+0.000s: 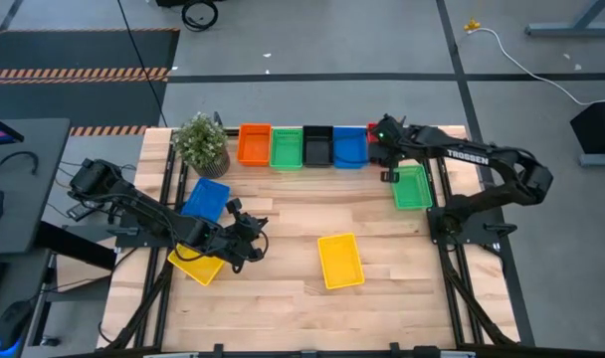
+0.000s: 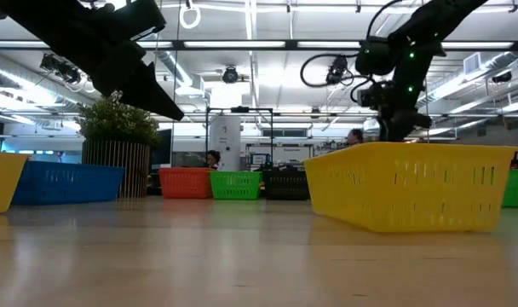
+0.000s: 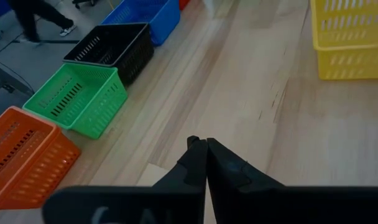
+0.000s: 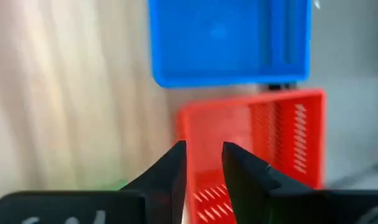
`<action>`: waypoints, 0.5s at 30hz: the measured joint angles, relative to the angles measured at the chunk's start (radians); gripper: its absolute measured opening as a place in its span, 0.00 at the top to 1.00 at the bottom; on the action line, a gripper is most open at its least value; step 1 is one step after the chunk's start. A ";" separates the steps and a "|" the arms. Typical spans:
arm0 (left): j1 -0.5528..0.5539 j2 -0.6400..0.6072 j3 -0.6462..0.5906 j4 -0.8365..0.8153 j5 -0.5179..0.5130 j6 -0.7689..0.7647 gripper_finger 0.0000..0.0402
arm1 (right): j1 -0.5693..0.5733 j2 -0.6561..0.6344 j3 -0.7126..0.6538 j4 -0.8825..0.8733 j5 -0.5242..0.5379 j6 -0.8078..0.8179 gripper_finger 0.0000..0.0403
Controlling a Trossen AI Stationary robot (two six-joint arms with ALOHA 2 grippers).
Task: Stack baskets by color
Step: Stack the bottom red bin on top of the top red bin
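Nearest the front edge, we note a yellow basket (image 1: 340, 261) alone on the table (image 1: 283, 298). Beside it the left gripper (image 1: 260, 237) hovers, fingers pressed together, empty. Farther back, the right arm, lettered "TROSSEN" (image 1: 467, 155), holds the right gripper (image 4: 204, 163) over a red basket (image 4: 263, 137), fingers spread, beside the blue basket (image 4: 229, 40).

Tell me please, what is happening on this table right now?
A two-armed robot is sorting small plastic baskets by color. The right end effector is at the far end of the table, open over the red basket, next to the blue basket in the back row. The left end effector is shut and holds nothing, above bare wood near the yellow basket. Another yellow basket and a green basket lie loose.
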 joint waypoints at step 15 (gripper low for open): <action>0.000 0.000 0.000 0.000 0.000 0.002 0.96 | -0.111 0.177 0.001 0.144 -0.108 0.277 0.97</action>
